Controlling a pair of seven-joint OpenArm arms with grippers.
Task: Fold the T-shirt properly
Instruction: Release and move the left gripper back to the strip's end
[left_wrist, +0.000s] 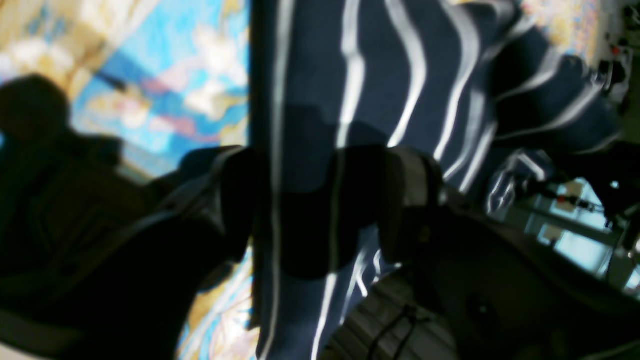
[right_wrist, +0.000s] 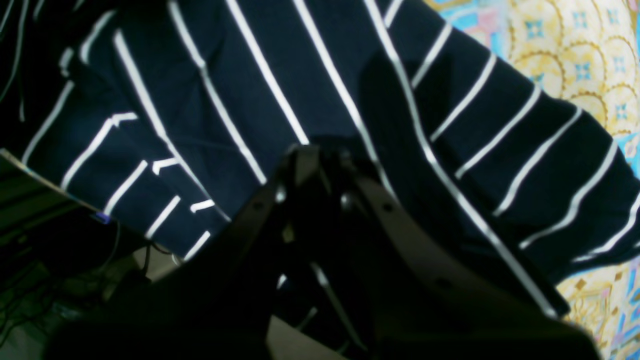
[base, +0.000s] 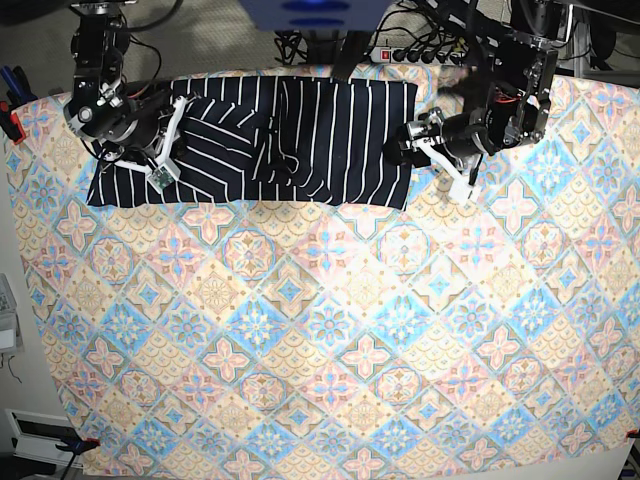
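I see the dark navy, white-pinstriped cloth T-shirt (base: 338, 135) across the far side of the pastel diamond-tile tablecloth (base: 330, 340). My left end effector (left_wrist: 312, 200) straddles its edge, fingers apart; my right end effector (right_wrist: 322, 155) is clenched over it.

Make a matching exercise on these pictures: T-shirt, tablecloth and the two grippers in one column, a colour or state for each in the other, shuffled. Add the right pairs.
1. T-shirt
2. Left gripper
3. Tablecloth
4. Right gripper

A. Fingers close together, at the shirt
B. Pastel, with a tile pattern
C. Dark navy with thin white stripes
D. Fingers spread wide, at the shirt's edge

Pairs: 1-C, 2-D, 3-B, 4-A
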